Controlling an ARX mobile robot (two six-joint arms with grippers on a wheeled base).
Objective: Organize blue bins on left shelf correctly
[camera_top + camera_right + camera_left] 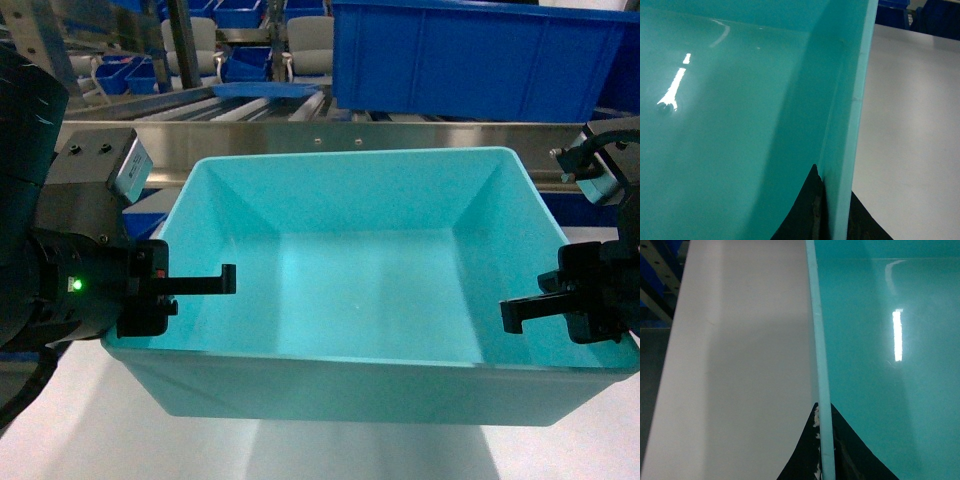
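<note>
Left gripper (225, 280): pinching the turquoise bin (370, 290) by its left wall, the rim between its fingers.
Right gripper (515, 312): clamped on the right wall.
Bin: long axis across, between both arms, over the white table (60, 440).
Beyond: steel shelf beam (340, 135), royal-blue crate (470, 55) just behind.

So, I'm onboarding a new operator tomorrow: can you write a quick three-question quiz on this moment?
1. True or false: both claws grip the turquoise bin by its side walls.
2. What sits in the bin? A) a blue lid B) nothing C) a tool
3. Fill in: behind the bin, on the steel shelf, stands a dark ____ crate.

Key: 1 true: the left claw and right claw each straddle a wall. 2 B. 3 blue.
</note>
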